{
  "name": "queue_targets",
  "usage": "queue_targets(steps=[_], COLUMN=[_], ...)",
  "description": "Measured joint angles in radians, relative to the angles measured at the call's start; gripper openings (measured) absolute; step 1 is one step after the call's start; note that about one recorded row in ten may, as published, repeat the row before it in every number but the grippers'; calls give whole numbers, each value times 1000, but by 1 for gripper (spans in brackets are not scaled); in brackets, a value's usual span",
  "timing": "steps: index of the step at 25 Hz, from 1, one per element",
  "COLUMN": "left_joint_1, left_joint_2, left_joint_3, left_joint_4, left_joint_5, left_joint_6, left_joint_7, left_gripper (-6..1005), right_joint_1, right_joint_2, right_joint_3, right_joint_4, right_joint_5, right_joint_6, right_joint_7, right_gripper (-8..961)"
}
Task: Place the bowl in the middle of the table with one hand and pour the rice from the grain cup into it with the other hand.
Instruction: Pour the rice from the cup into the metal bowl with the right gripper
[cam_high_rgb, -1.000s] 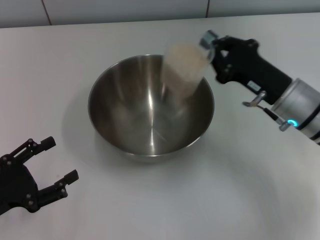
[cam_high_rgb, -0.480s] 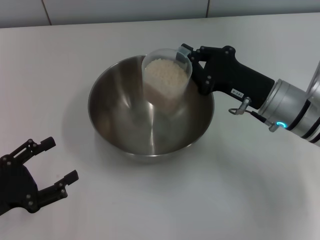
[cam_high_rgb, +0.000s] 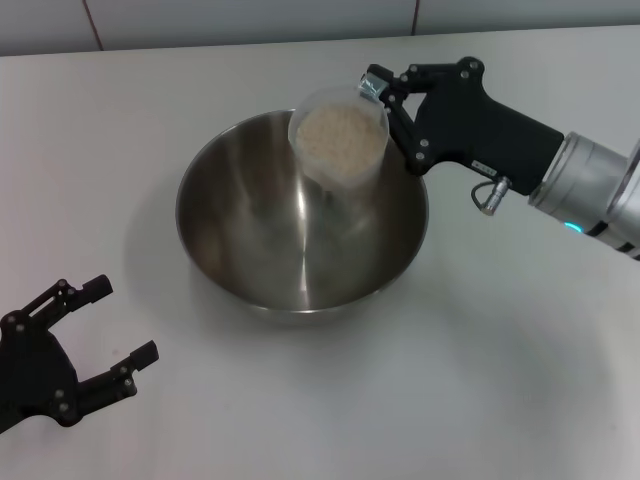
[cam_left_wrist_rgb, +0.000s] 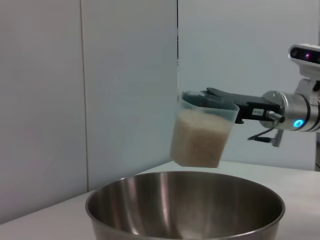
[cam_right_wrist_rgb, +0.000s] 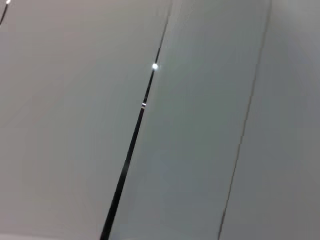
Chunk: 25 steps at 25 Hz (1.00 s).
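Observation:
The steel bowl (cam_high_rgb: 300, 225) stands in the middle of the white table (cam_high_rgb: 480, 380); its inside looks bare. Above its far right rim hangs the clear grain cup (cam_high_rgb: 338, 140), tipped and filled with pale rice (cam_high_rgb: 338, 135). My right gripper (cam_high_rgb: 385, 100) is shut on the cup's rim from the right. In the left wrist view the grain cup (cam_left_wrist_rgb: 202, 132) with rice floats above the bowl (cam_left_wrist_rgb: 185, 205), held by the right gripper (cam_left_wrist_rgb: 210, 97). My left gripper (cam_high_rgb: 105, 325) rests open near the table's front left corner, apart from the bowl.
A tiled wall runs behind the table's far edge (cam_high_rgb: 250, 45). The right wrist view shows only wall panels and a dark seam (cam_right_wrist_rgb: 132, 145).
The cup has moved from the bowl's right rim to over it, tipped, and now leans further over and is slightly higher. The left gripper has stayed put.

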Motion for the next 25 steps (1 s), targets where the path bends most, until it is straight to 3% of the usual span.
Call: queue_targets(steps=[9,25], left_joint_1=[3,6], left_joint_2=[-4,-5], left_joint_3=[0,-1], left_joint_4=[0,0], left_joint_5=[0,-2], left_joint_6=[-2,-6], left_joint_7=[3,3], left_gripper=[868,868], right_joint_1=[6,-56], right_joint_2=[14,29], right_joint_3=[0,28], right_joint_4=[11,170], right_joint_5=[0,9], right_joint_6=[0,101], right_joint_7=[-277,-1127], right_gripper=[22,21])
